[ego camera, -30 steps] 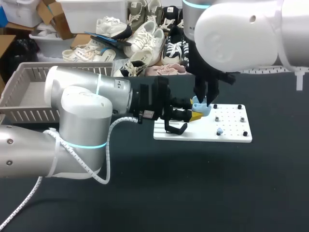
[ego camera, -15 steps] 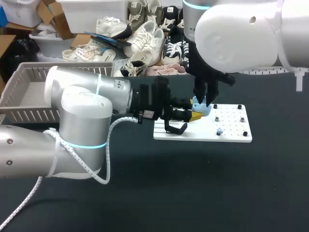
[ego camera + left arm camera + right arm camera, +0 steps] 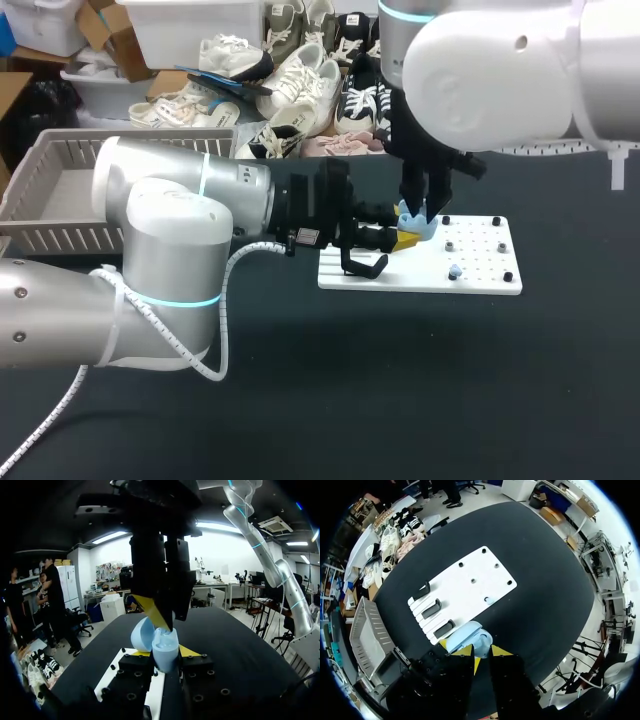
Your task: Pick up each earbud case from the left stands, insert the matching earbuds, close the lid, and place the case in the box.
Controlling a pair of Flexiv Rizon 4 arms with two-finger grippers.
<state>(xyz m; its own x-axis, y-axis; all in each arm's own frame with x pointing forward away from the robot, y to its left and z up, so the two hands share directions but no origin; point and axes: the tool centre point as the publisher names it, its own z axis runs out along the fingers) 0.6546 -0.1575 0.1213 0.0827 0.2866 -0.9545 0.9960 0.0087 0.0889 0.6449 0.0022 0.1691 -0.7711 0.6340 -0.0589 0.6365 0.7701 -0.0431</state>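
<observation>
You had the left tool (image 3: pixel 165 653) closed on the light blue earbud case (image 3: pixel 164 644), one yellow tip against each side of its body. It was held clear of the desk (image 3: pixel 400 380), above the near edge of the white stand board (image 3: pixel 480 285). The case stood roughly upright in that grip with its lid (image 3: pixel 141 632) swung open to one side, so the open mouth faced up.

The relation that mattered was vertical. Your right tool (image 3: pixel 481 651) hung straight above the case, pointing down along the case's long axis, its tip right at the mouth between lid and body. (It was nearly closed, most likely carrying an earbud.) My judgement is that the next move called for a short, straight push down, with the left arm keeping the case steady. Any sideways drift would likely have caught the lid or the rim.

One small earbud (image 3: pixel 455 271) lay on the board, well apart from both tools. The grey slatted box (image 3: pixel 40 165) sat far off on the left arm's side.
</observation>
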